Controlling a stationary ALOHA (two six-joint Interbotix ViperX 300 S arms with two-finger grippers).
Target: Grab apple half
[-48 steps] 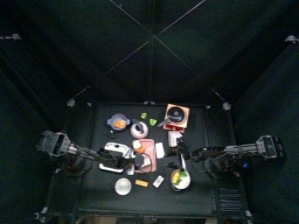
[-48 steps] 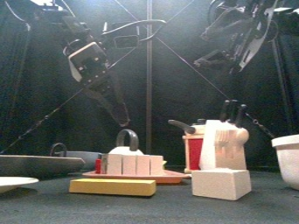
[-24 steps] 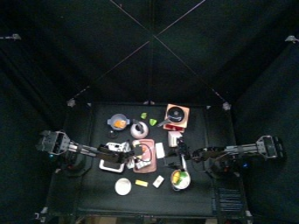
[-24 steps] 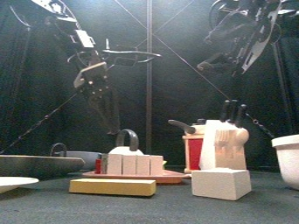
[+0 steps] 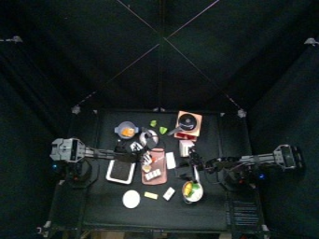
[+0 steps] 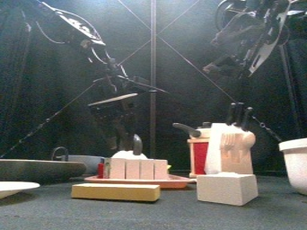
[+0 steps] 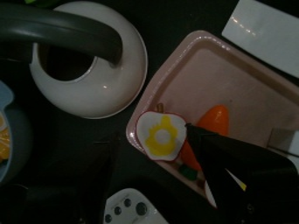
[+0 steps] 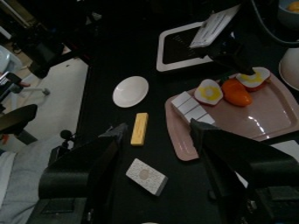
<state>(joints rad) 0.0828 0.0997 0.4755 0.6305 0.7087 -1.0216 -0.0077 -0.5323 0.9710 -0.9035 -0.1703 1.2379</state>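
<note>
The apple half lies cut face up, pale with a yellow core, at one end of the pink tray. It also shows in the right wrist view as an apple half beside an orange piece. My left gripper hovers open just above it, one jaw on each side, touching nothing. From above, the left gripper is over the tray's far end. In the front view the left gripper hangs above the board. My right gripper is open and empty, held high at the right.
A white kettle with a dark handle stands right beside the tray. A white plate, a yellow block and a white block lie toward the front. The knife block and a white bowl stand at the right.
My left arm has swung toward the back of the table and come down over the pink tray's far end. Its jaws stayed open. The right arm has not moved.
</note>
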